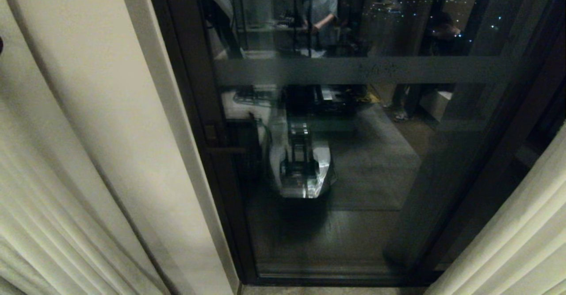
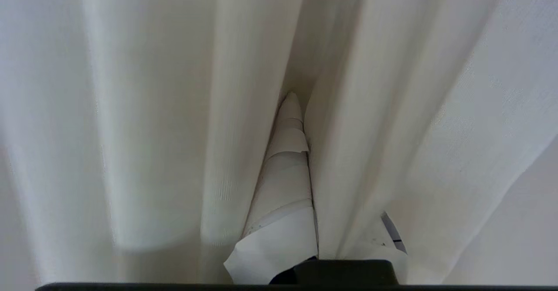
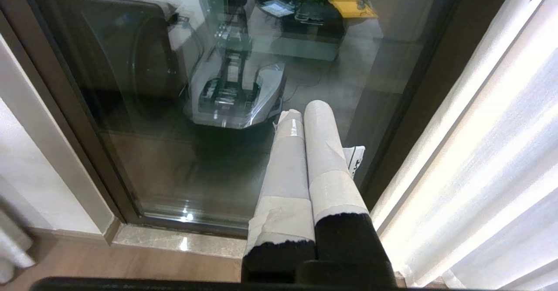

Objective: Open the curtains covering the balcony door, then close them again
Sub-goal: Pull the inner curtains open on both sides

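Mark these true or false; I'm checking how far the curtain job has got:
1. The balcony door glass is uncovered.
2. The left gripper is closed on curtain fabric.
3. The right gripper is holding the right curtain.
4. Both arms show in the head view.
1. True: the balcony door shows between the left curtain and the right curtain.
2. True: the left gripper is shut with folds of the left curtain pinched in it.
3. False: the right gripper is shut on nothing, hanging before the glass.
4. False: neither arm shows there.
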Available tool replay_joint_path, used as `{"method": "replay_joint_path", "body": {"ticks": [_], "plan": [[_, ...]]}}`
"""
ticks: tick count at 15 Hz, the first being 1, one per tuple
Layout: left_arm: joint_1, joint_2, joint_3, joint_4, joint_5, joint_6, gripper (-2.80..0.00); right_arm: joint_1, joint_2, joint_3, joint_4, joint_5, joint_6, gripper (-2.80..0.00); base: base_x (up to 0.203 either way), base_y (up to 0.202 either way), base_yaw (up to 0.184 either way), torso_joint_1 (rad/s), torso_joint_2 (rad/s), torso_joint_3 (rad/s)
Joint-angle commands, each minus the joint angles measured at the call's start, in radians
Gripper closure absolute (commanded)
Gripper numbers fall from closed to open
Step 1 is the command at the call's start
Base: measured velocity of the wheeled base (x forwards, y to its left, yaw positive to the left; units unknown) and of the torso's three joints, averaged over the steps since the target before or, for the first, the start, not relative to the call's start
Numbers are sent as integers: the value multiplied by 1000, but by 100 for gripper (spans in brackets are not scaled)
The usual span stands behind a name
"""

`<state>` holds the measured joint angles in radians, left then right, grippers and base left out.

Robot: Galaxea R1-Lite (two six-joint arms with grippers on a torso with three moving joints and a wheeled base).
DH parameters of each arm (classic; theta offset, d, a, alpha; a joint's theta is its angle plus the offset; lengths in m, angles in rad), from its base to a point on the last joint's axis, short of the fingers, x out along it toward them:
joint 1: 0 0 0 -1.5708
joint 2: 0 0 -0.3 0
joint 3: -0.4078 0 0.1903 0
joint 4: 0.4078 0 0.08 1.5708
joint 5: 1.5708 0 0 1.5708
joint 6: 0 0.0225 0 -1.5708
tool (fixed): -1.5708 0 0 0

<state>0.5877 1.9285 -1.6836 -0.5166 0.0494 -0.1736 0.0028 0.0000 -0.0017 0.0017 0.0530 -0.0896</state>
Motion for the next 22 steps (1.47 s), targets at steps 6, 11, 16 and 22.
{"method": "replay_joint_path", "body": {"ticks": [6,11,16,22], "plan": [[-40,-40,-8,-6,-29,0,0,0,2,0,0,1,-1,0,0,0,0,0,0,0],[-48,-61,-11,1,-28,3,0,0,2,0,0,1,-1,0,0,0,0,0,0,0],[-67,-98,7,13,-25,6,-280,0,1,0,0,1,-1,0,0,0,0,0,0,0],[-72,-187,50,47,-29,6,-280,0,2,0,0,1,-1,0,0,0,0,0,0,0]]}}
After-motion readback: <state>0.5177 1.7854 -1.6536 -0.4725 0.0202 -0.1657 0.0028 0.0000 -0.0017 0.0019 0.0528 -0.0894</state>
